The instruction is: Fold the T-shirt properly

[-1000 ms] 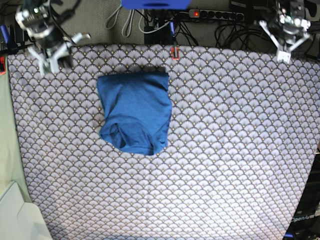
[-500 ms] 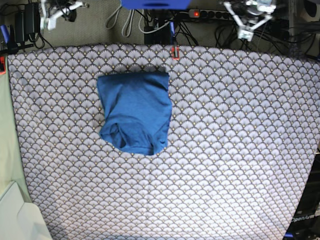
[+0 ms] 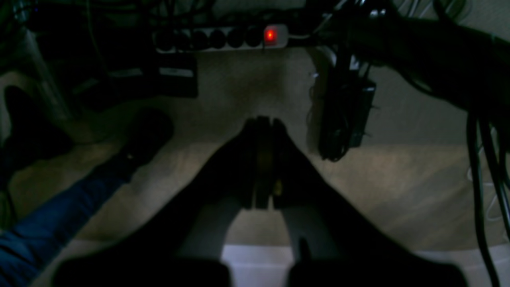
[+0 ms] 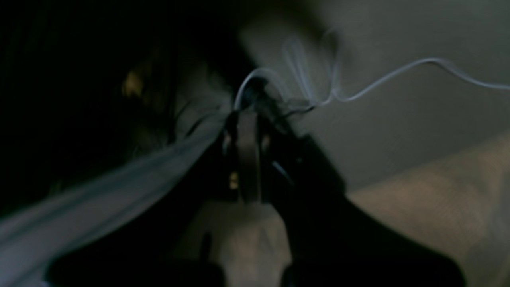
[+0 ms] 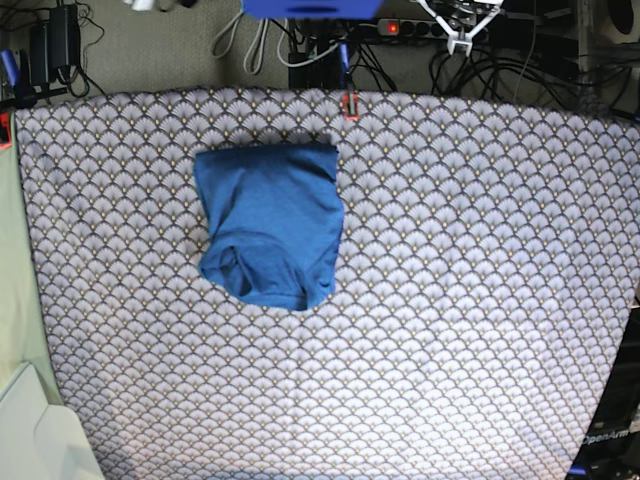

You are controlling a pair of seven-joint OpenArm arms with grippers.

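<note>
Blue knit T-shirt (image 5: 268, 222) lies folded near the surface's (image 5: 480, 300) far edge: soft, light, best pinched at corners. Both grippers closed, empty.

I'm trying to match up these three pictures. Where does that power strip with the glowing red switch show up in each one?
Base view: the power strip runs along the top edge, right of centre, beyond the patterned table.
Left wrist view: it lies near the top, left of centre, red switch at its right end.
Right wrist view: not in it; dark and blurred.
Shared landmark: the glowing red switch.
</note>
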